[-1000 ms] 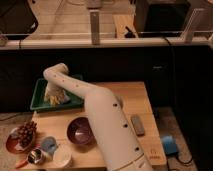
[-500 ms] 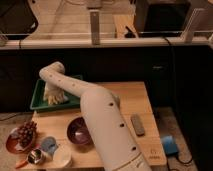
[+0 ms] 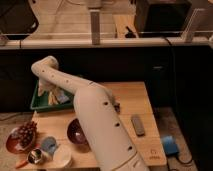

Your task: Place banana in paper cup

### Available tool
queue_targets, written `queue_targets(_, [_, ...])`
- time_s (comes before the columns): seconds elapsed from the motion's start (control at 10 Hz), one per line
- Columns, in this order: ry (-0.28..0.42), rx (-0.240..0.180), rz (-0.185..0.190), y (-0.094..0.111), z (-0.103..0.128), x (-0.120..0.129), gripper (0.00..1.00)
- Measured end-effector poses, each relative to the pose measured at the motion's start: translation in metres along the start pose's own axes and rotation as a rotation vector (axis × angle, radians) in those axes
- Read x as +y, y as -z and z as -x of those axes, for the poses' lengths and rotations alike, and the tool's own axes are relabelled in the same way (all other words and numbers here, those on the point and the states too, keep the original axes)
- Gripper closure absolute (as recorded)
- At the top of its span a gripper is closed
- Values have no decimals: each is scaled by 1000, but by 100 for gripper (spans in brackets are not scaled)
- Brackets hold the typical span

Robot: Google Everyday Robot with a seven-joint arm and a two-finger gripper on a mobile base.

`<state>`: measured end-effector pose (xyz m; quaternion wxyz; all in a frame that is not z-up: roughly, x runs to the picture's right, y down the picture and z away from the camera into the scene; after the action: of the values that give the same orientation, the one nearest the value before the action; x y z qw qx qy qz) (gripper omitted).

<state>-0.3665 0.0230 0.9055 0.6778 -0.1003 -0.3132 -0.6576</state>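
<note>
The claw [image 3: 44,89] is raised above the green tray [image 3: 36,106], at the end of the white arm [image 3: 95,120]. It is released, though the arm partly hides it. A pale yellow shape just beside and below the claw looks like the banana [image 3: 50,98], lying in the tray. The step in hand appears to be the pickup.

To do it well, I would take the banana across its middle rather than at a tip, so it hangs level. Then lift straight up until it clears the tray wall.

The paper cup [image 3: 62,156] stands well apart from the claw, toward the near table edge. A light-blue cup [image 3: 49,144] and a small metal cup [image 3: 34,156] sit just beside it. Aim for the white one and lower the banana end-first, since it is probably longer than the cup's mouth is wide
</note>
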Motion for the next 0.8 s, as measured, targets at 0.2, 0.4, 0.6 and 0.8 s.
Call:
queue_targets(0.2, [-1, -23, -37, -14, 2, 1, 23])
queue_targets(0.4, [-9, -53, -43, -27, 6, 5, 23])
queue_targets(0.6, [-20, -67, -46, -35, 8, 13, 31])
queue_targets(0.8, [-24, -73, -52, -36, 8, 14, 34])
